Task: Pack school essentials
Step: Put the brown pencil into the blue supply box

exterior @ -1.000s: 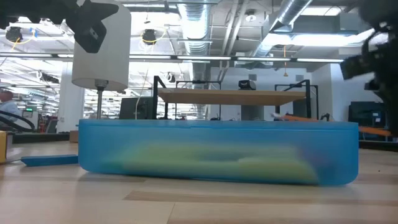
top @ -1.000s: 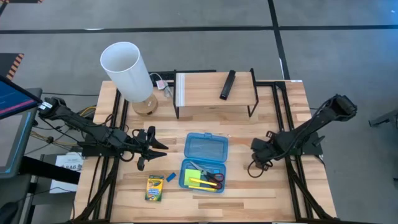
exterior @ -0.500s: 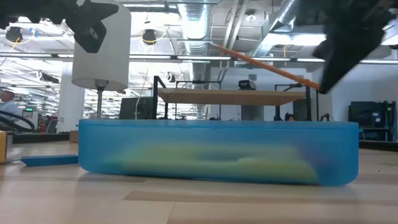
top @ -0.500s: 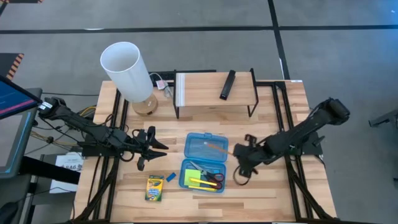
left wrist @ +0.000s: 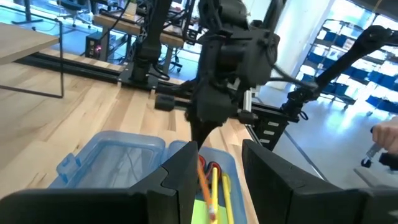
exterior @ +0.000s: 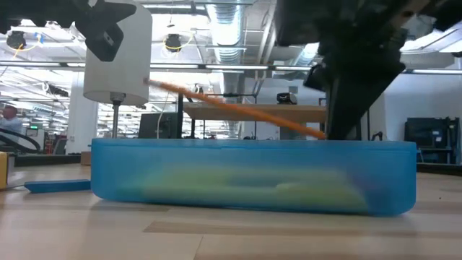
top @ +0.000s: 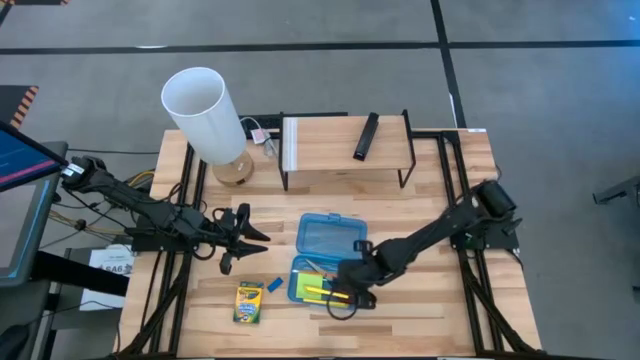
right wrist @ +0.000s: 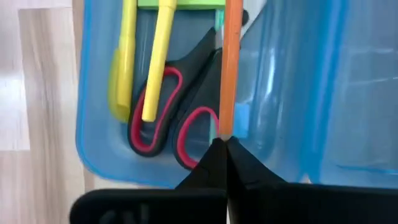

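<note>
My right fingers (right wrist: 222, 144) pinch the orange pencil (right wrist: 231, 68) above the blue case (right wrist: 99, 163), scissors (right wrist: 186, 106) packed; left fingers (top: 245, 238) spread, crayon box (top: 249, 301) and eraser (top: 273, 285) remain.

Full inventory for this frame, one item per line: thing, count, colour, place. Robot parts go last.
pencil case: 1, blue, open, table centre.
orange pencil: 1, held over the case.
scissors: 1, red-handled, in the case.
yellow sticks: 2, in the case beside the scissors.
sticky-note pad: 1, green, in the case.
crayon box: 1, yellow-green, on the table left of the case.
eraser: 1, blue, between crayon box and case.
lamp: 1, white shade, back left.
shelf: 1, wooden, back centre.
black bar: 1, on the shelf.
left gripper: open, left of the case.
right gripper: shut on the pencil, above the case.
</note>
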Available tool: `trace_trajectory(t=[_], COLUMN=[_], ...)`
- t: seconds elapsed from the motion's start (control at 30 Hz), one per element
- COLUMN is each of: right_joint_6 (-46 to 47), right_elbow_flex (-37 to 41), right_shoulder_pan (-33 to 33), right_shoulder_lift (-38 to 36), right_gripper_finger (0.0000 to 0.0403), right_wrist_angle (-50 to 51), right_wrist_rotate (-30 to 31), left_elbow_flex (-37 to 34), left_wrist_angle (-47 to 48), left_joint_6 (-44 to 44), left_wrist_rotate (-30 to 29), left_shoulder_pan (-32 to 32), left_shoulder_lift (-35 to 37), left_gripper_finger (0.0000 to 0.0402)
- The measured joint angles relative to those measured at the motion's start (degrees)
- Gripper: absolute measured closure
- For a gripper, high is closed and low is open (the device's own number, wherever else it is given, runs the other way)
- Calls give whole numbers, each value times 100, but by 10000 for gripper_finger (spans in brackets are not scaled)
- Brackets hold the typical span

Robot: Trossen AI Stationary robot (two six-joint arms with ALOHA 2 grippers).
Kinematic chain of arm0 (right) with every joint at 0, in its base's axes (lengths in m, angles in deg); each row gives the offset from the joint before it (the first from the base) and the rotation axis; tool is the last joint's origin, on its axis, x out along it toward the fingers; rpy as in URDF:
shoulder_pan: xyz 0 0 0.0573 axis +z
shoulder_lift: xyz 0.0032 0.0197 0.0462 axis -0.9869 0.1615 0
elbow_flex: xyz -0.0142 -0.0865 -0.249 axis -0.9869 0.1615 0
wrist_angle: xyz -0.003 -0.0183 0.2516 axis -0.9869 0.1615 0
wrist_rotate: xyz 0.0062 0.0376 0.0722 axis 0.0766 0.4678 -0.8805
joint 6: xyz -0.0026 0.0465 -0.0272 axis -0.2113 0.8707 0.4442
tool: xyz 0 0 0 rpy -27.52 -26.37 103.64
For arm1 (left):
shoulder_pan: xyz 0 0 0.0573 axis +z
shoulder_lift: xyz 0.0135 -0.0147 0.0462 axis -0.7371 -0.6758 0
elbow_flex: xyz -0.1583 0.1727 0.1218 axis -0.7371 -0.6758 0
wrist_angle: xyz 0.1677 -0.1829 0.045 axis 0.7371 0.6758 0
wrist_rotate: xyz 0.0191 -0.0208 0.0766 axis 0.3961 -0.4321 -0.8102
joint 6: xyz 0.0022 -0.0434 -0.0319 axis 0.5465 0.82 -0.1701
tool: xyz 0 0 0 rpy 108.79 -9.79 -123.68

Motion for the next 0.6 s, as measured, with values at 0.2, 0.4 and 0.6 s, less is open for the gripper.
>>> trace_trajectory(t=[0.2,0.4,0.6], right_joint_6=[29,44,46], right_elbow_flex=[-150,-150,-150], right_shoulder_pan=[-107,-110,-8], right_shoulder_lift=[182,-51,-603], right_gripper_finger=[330,256,229], right_wrist_angle=[40,139,115], right_wrist_rotate=[-249,-244,516], left_elbow_flex=[0,0,213], left_wrist_angle=[11,35,506], left_joint_6=[2,63,327], left_wrist_rotate=[68,219,508], left_shoulder_pan=[-2,-2,-2], left_shoulder_lift=[0,0,-2], left_gripper_finger=[288,288,288])
